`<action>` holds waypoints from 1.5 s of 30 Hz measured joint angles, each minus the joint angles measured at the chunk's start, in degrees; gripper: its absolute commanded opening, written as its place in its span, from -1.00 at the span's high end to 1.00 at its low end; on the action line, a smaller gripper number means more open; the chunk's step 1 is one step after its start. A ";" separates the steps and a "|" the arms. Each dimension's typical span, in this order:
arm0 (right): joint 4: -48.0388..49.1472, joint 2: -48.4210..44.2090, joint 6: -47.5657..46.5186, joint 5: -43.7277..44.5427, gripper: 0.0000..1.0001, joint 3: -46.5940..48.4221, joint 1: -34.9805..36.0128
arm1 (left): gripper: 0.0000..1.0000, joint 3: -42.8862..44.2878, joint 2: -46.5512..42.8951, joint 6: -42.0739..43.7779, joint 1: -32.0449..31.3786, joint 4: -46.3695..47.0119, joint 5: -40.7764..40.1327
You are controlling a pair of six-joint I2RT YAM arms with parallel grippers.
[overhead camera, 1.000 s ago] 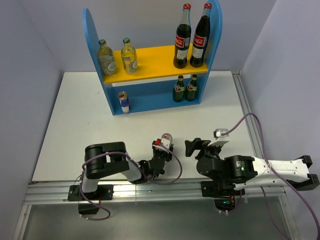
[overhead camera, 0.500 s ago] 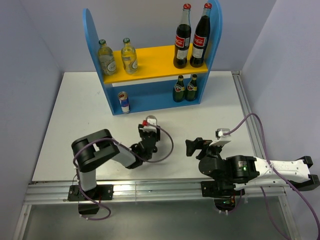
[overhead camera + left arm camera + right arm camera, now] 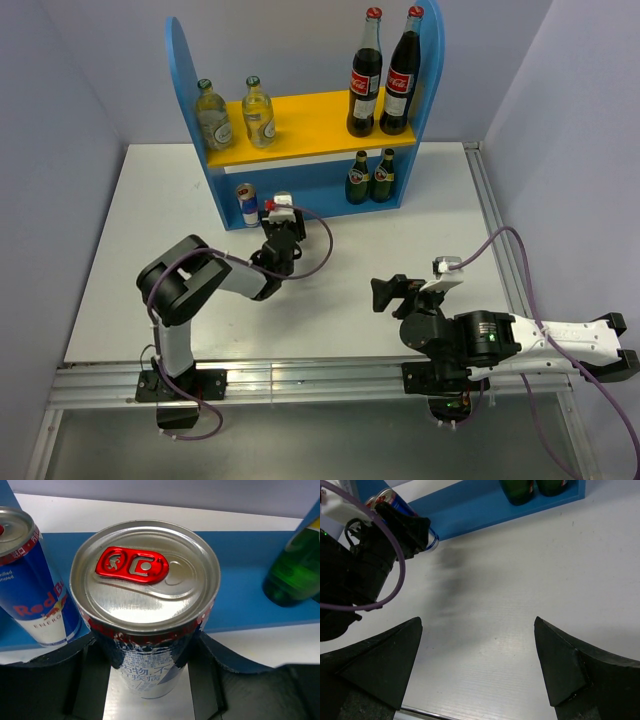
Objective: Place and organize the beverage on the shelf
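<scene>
My left gripper (image 3: 283, 216) is shut on a slim blue-silver can (image 3: 145, 605) with a red tab. It holds the can upright at the front of the blue shelf's (image 3: 180, 70) lower level, just right of a second can (image 3: 247, 204), which also shows in the left wrist view (image 3: 30, 580). Two cola bottles (image 3: 365, 75) stand at the right of the yellow upper board (image 3: 310, 115). Two clear bottles (image 3: 212, 115) stand at its left. My right gripper (image 3: 392, 292) is open and empty over the table near its base.
Two small dark green bottles (image 3: 370, 177) stand at the right of the lower level; one shows in the left wrist view (image 3: 295, 570). The shelf's blue base (image 3: 240, 595) lies behind the held can. The right wrist view shows bare white table (image 3: 520, 580).
My left arm has carried the can forward from mid-table to the shelf's lower level, beside the other can. The right arm has not moved.
</scene>
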 measured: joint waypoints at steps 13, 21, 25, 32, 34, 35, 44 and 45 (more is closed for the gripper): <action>1.03 -0.35 -1.07 -0.15 -1.00 -0.79 0.00 | 0.99 8.90 4.66 1.79 4.37 -6.99 0.48; 1.42 -0.52 -1.57 -0.17 -1.00 -0.81 0.00 | 0.99 11.87 4.76 0.66 8.92 -14.32 2.69; 1.55 -0.52 -1.75 -0.15 -1.00 -0.81 0.00 | 0.99 16.65 6.51 -0.52 11.26 -20.26 5.16; 1.60 -0.44 -1.75 -0.15 -1.00 -0.81 0.00 | 0.80 17.09 6.84 -0.63 13.00 -23.39 9.55; 1.60 -0.37 -1.73 -0.13 -1.00 -0.81 0.00 | 0.51 17.09 6.93 -0.72 13.31 -23.61 10.69; 1.60 -0.24 -1.73 -0.13 -1.00 -0.81 0.00 | 0.22 17.11 6.93 -0.74 13.51 -23.61 11.34; 1.60 0.35 -1.70 -0.11 -1.00 -0.81 0.00 | -0.65 17.62 6.93 -1.88 14.45 -23.19 13.33; 1.60 0.35 -1.70 -0.11 -1.00 -0.81 0.02 | -0.65 17.68 6.93 -1.90 14.49 -23.10 13.38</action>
